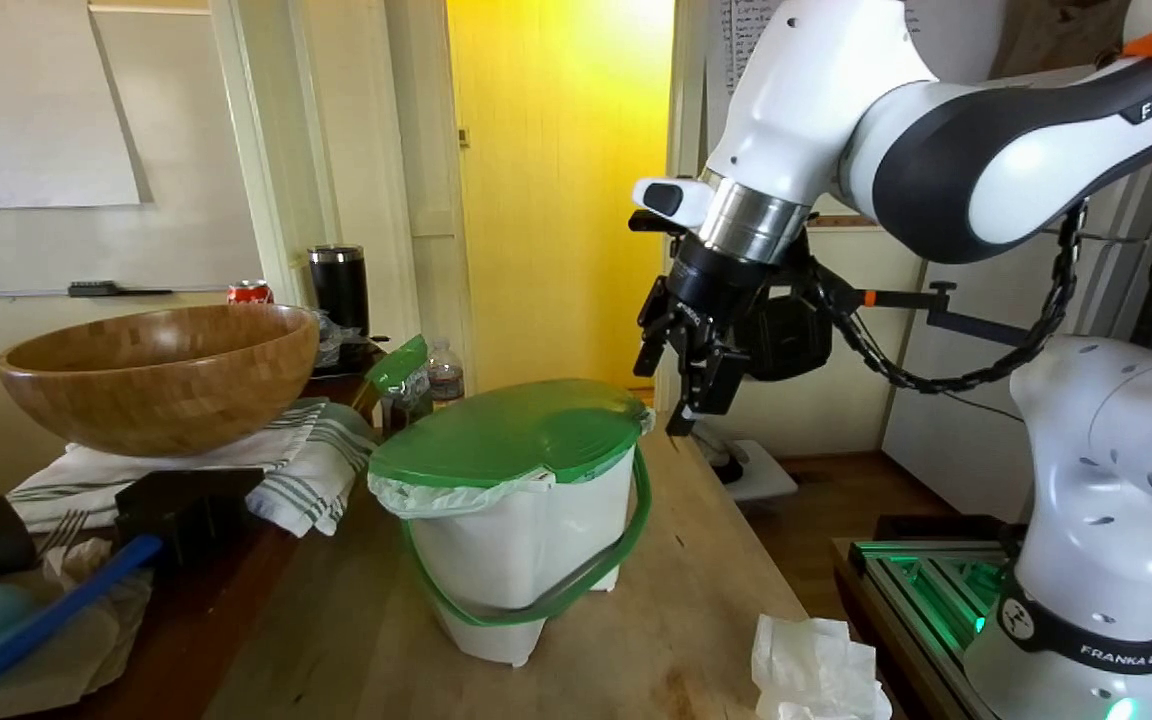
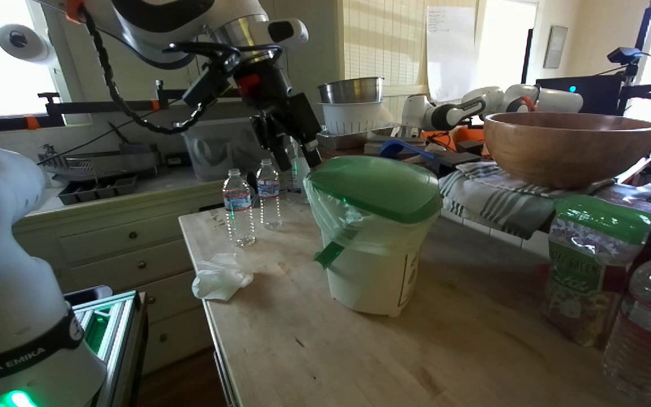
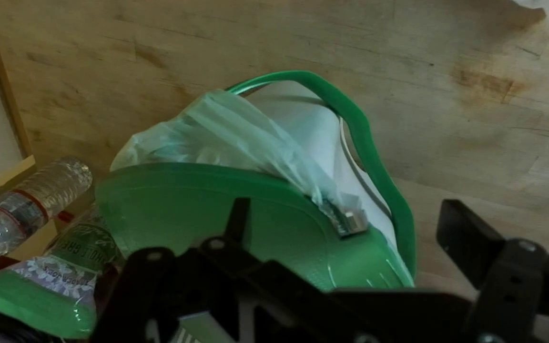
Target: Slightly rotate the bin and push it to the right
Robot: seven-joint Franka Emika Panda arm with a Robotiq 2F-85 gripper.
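Observation:
The bin, white and tapering, stands upright on the wooden table in both exterior views (image 1: 481,560) (image 2: 368,277). Its green lid (image 1: 516,425) (image 2: 379,183) is on, with a thin plastic bag sticking out under the rim. Its green handle (image 1: 576,597) hangs down one side. My gripper (image 1: 663,392) (image 2: 299,161) is open and empty, tilted, with its fingertips near the lid's edge. In the wrist view, the lid (image 3: 198,205) and white wall (image 3: 298,114) lie beyond the spread jaws (image 3: 346,207); one finger overlaps the lid, the other appears past the handle (image 3: 367,131). Contact cannot be told.
A brown wooden bowl (image 1: 161,385) sits on a striped towel (image 1: 311,470). A green snack bag (image 2: 591,271) and water bottle (image 2: 650,322) stand near the bin. Crumpled paper (image 2: 221,277) and bottles (image 2: 239,209) are near the table edge (image 2: 207,328) on the robot's side.

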